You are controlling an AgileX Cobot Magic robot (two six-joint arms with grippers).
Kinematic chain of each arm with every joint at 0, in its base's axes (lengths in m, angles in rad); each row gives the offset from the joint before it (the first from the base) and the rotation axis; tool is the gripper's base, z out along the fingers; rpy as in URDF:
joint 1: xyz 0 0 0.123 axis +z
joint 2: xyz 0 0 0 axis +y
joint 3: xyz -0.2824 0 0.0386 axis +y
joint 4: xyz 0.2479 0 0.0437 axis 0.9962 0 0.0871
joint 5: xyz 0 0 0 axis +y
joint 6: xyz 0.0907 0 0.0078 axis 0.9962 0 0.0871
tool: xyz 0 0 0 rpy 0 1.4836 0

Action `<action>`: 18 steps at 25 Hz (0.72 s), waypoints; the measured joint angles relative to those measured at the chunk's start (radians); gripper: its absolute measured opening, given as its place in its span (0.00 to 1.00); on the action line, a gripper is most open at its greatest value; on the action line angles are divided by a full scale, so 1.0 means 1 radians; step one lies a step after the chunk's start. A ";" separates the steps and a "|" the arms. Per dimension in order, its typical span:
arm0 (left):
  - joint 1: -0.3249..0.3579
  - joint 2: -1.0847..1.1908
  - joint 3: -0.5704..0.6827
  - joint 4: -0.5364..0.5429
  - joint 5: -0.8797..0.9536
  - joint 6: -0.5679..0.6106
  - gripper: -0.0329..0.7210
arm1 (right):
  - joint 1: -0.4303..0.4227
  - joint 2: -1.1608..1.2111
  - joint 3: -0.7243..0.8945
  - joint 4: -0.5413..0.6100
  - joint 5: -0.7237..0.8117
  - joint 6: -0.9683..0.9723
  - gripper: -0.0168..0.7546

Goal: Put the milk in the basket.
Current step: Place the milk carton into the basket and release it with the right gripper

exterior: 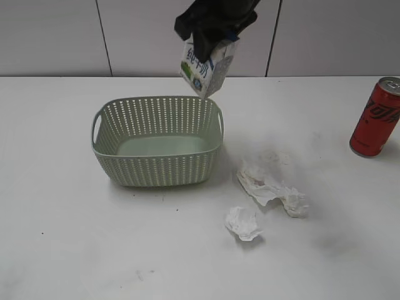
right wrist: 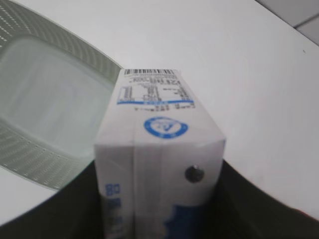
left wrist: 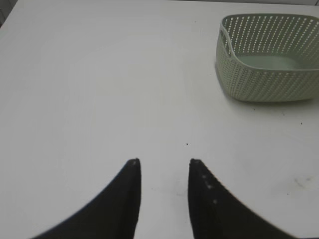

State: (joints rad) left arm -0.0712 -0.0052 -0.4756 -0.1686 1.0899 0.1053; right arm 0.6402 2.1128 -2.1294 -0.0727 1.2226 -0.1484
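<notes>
The right gripper was clamped on the milk, holding the carton tilted in the air above the far right corner of the basket — not touching it. The right wrist view showed the carton wedged between the dark fingers, with the basket blurred below at left. The basket sat on the white table with nothing in it. The left gripper hung over bare table, jaws narrowly apart and holding nothing, the basket well off to its upper right. A red can stood at the right edge; two crumpled tissues lay near the basket's right front.
</notes>
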 joint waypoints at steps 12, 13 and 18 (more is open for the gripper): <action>0.000 0.000 0.000 0.000 0.000 0.000 0.35 | 0.046 0.120 -0.007 0.032 0.003 -0.075 0.50; 0.000 0.000 0.000 0.000 0.000 0.000 0.35 | 0.046 0.129 -0.007 0.039 0.003 -0.075 0.50; 0.000 0.000 0.000 0.000 0.000 0.000 0.35 | 0.046 0.183 -0.007 0.121 -0.001 -0.077 0.50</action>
State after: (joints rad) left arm -0.0712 -0.0052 -0.4756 -0.1686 1.0899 0.1053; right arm 0.6864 2.2955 -2.1360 0.0482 1.2214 -0.2257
